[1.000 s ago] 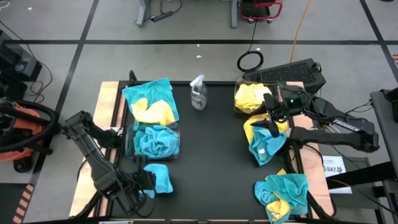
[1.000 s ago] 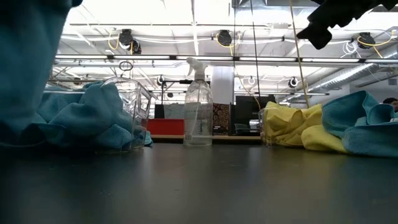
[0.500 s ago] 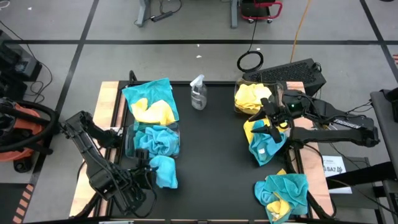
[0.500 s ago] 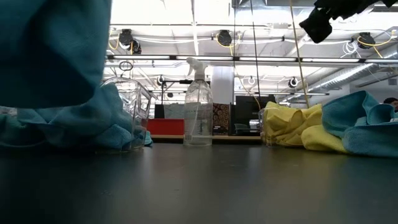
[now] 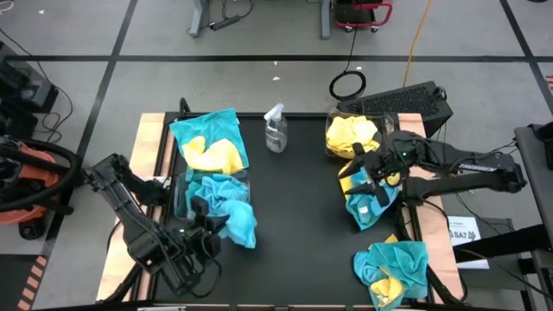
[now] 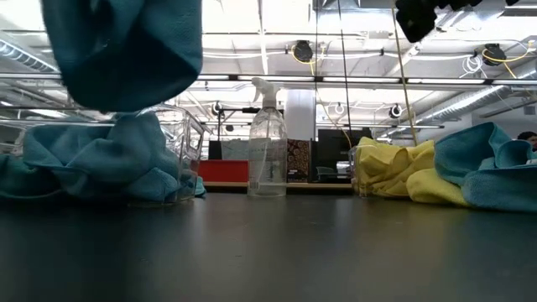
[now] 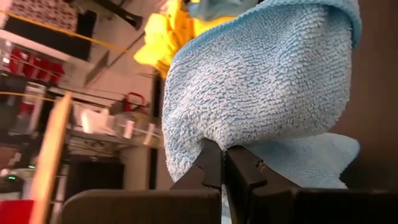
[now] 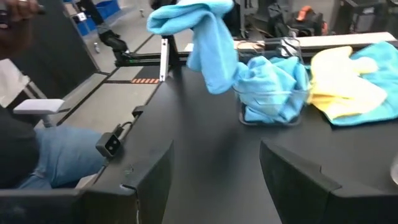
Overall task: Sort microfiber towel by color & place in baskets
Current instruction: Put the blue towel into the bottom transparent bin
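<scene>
Overhead looks down; low looks level; both share spray bottle.

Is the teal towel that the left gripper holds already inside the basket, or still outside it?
Outside: the left gripper pinches the teal towel, hanging beside the basket.

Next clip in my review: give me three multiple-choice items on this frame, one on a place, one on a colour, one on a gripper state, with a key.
1. Where does the spray bottle stand?
A. Between the two piles at the table's far edge
B. Inside a basket
C. Lying at the near edge

2. What colour is the towel that the left gripper carries?
A. Yellow
B. Teal-blue
C. White

3. How is the right gripper?
A. Shut on a yellow towel
B. Shut on the bottle
C. Open, holding nothing

Key: 1 A, the high view shows it upright between the piles. 2 B, the left wrist view shows blue cloth pinched between the fingers, beside the basket of blue towels. 3 C, the right wrist view shows its fingers spread with bare table between them.
</scene>
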Robot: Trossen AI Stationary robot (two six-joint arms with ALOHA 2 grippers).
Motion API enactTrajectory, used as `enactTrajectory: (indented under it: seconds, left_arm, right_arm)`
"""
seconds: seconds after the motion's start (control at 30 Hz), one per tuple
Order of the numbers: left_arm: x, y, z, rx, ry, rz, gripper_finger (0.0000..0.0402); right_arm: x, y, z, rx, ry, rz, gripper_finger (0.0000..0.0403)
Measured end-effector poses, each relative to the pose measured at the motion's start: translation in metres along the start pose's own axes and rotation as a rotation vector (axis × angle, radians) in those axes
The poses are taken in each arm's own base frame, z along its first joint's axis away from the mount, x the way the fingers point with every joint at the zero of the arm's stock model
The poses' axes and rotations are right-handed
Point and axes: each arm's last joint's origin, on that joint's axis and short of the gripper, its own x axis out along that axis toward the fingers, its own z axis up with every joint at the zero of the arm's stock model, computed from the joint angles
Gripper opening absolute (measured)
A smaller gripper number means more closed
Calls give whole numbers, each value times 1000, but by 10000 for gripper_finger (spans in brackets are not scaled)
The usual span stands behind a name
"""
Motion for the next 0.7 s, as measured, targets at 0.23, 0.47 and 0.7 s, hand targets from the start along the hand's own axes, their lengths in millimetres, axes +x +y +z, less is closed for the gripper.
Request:
enactTrajectory:
  seconds: [0.23, 0.47, 0.7]
  left_arm:
    - [12, 9, 6, 41, -5, 62, 1]
    - [26, 17, 17, 90, -28, 98, 1]
    - [42, 28, 32, 141, -56, 137, 1]
  right_arm:
    - [26, -1, 8, -44, -40, 46, 231]
    - [54, -6, 10, -72, -54, 67, 231]
    - [81, -10, 14, -70, -119, 54, 240]
